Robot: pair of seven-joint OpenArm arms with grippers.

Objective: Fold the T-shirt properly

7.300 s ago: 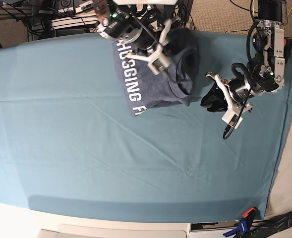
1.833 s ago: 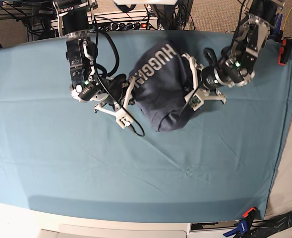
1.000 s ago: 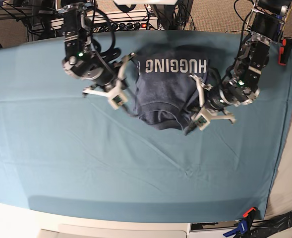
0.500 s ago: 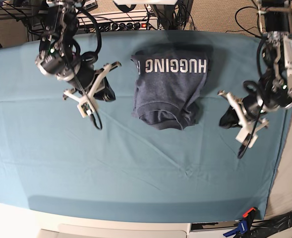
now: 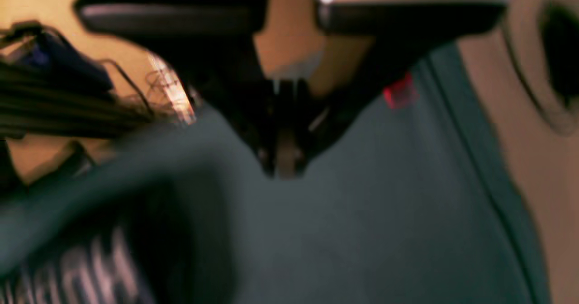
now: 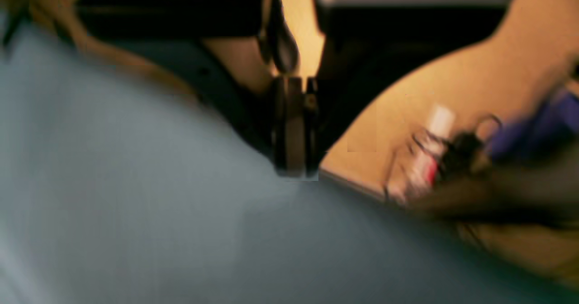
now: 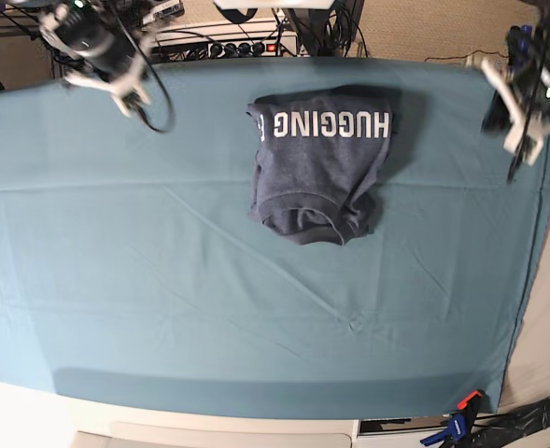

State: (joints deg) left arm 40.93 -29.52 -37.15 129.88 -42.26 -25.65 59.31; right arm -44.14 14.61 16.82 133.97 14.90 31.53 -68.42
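Teal table cloth [image 7: 162, 280]: largest item, woven, lightly creased, covers whole surface.
T-shirt [image 7: 317, 173]: heathered blue-grey cotton, folded into rough rectangle, around 12 o'clock of cloth; white "HUGGING" lettering along far edge, ribbed neck curve at near edge. Judged light, limp, non-slip; best taken by pinching layered side edges.
Left gripper [image 5: 281, 157]: black fingers clenched, empty, at 2 o'clock, well apart from shirt.
Right gripper [image 6: 294, 159]: clenched, empty, at 10 o'clock.

Overhead view: bright, even, sharp, soft shadows.
Far corners: arms motion-blurred.
Wrist views: dim, warm, heavily blurred throughout.
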